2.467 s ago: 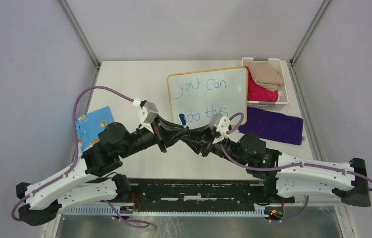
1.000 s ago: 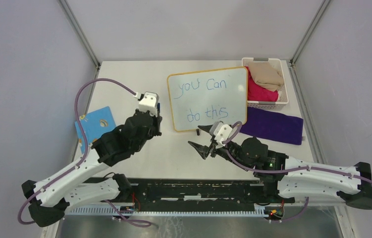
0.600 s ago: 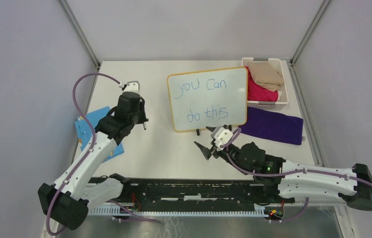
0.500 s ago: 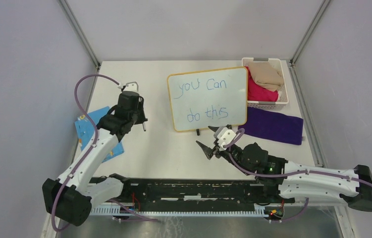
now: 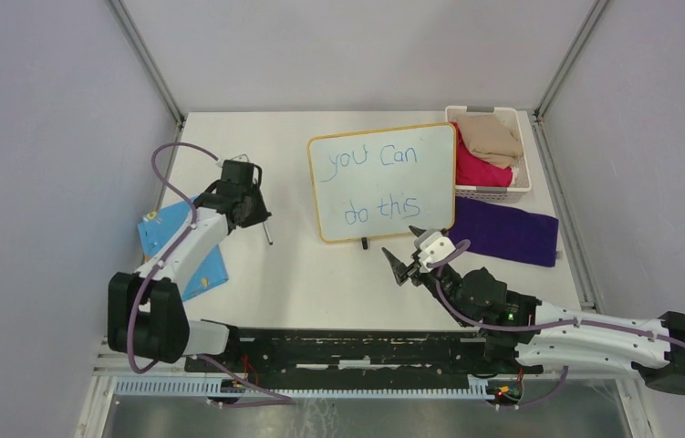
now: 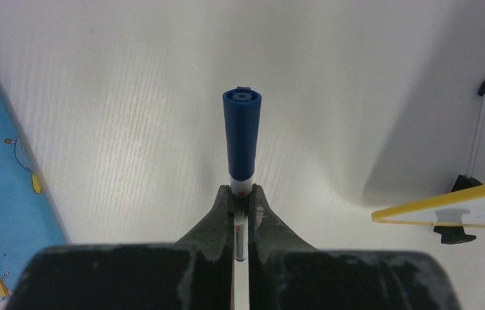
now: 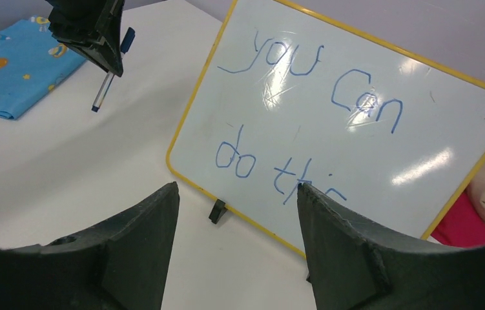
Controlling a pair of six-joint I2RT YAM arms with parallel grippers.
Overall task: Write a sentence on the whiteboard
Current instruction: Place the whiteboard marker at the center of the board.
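The whiteboard (image 5: 382,182) stands upright on two black feet at the middle back of the table. The sentence (image 5: 379,185) "you Can do this" is on it in blue, in two lines. My left gripper (image 5: 257,219) is left of the board and apart from it, shut on a white marker (image 5: 267,234) with a blue cap (image 6: 242,132). My right gripper (image 5: 409,249) is open and empty just in front of the board's lower edge. The right wrist view shows the board (image 7: 381,161), the sentence (image 7: 304,110) and the marker (image 7: 103,87).
A blue patterned cloth (image 5: 174,246) lies at the left edge under the left arm. A white basket (image 5: 503,190) with beige and red cloths stands right of the board. A purple cloth (image 5: 503,233) lies in front of it.
The two grippers, which met at the board's lower edge, have come apart. The left arm swung left with the marker. The right gripper moved to the right, open.
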